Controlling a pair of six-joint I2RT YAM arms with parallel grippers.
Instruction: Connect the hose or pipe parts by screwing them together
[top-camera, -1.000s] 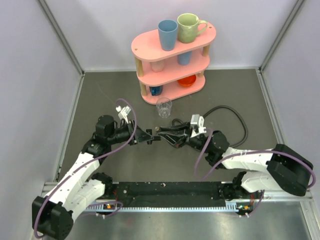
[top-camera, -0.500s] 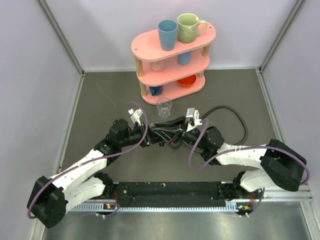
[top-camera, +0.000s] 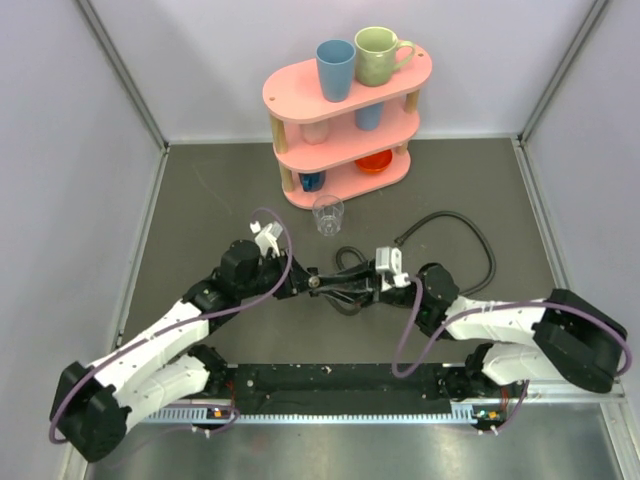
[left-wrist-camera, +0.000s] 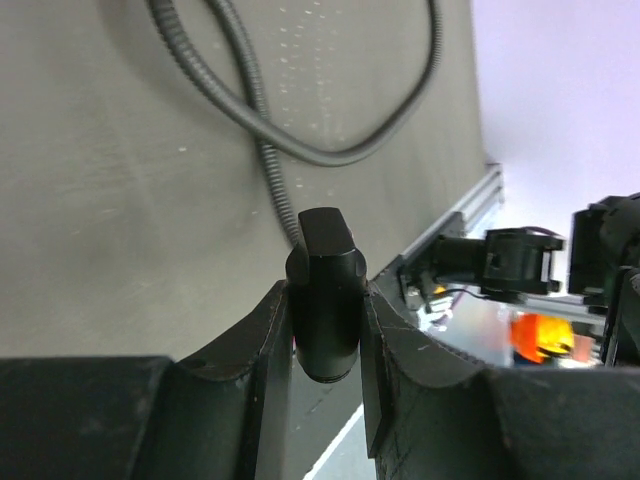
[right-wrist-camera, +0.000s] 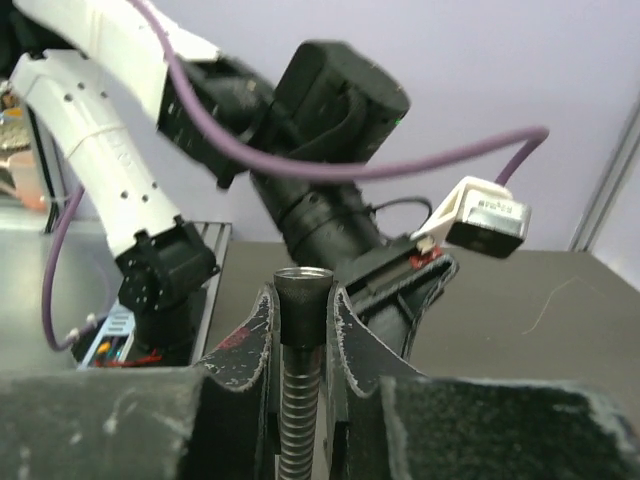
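Both parts up off surface (top-camera: 200, 200), just on near side of glass (top-camera: 328, 213). L hand (top-camera: 303, 281) clamped on separate black piece (left-wrist-camera: 327, 295), R hand (top-camera: 345, 287) on hose end (right-wrist-camera: 303, 305); hose (top-camera: 440, 214) trails right of glass. Prob. lining up; no join seen, screwing not yet done.

The left arm (top-camera: 150, 350) has reached further right and slightly nearer, bringing the left gripper (top-camera: 306, 281) and the black piece (left-wrist-camera: 325, 290) in its fingers toward the table's middle. The right gripper (top-camera: 350, 290), which had swung far, close to the clear glass (top-camera: 327, 213), has drawn back nearer with the hose end (right-wrist-camera: 303, 295). The hose slack (top-camera: 345, 256) still loops out to the right.
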